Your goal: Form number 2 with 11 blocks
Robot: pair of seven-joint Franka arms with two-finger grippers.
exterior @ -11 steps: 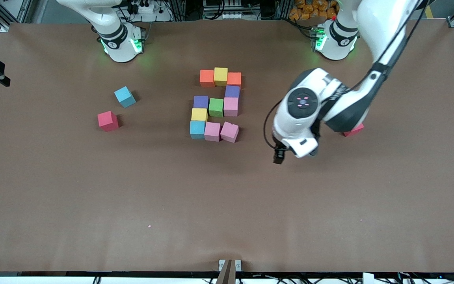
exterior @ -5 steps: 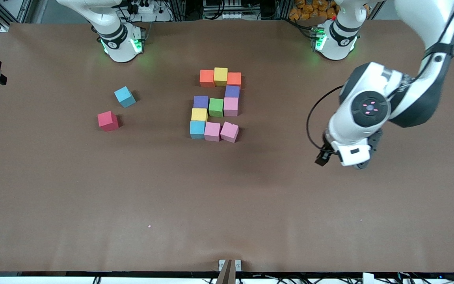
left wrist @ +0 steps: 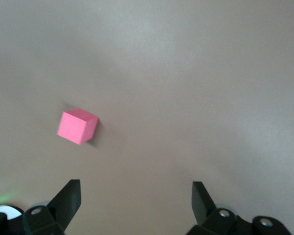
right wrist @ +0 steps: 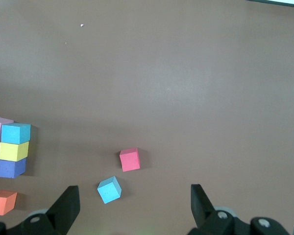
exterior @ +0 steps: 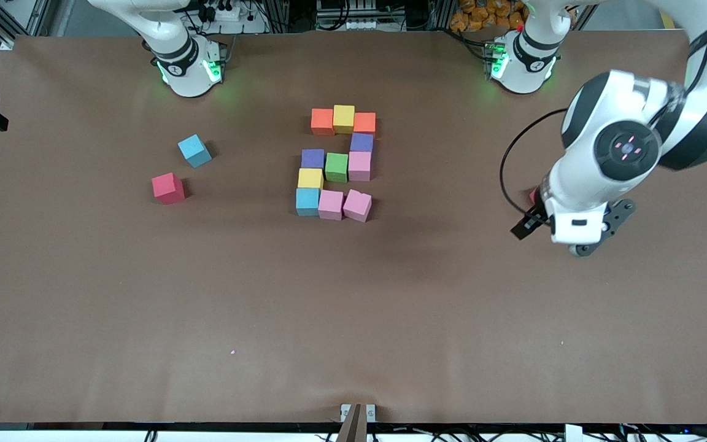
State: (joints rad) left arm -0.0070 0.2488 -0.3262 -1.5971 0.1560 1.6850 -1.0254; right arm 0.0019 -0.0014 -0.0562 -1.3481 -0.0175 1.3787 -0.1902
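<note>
Blocks (exterior: 336,162) sit at frame centre, all eleven already reading as your 2 (exterior: 335,167); little seems left. Left gripper (exterior: 565,236), fingers apart and empty, hangs over a lone red cube at right. Right gripper (right wrist: 132,205), also apart, waits.

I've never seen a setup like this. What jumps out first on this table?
A blocky number 2 of coloured foam cubes sits mid-table, its top row nearest the arms' bases. The left gripper hangs open over a lone red cube at the left arm's end. A loose blue cube and another red cube lie toward the right arm's end.
</note>
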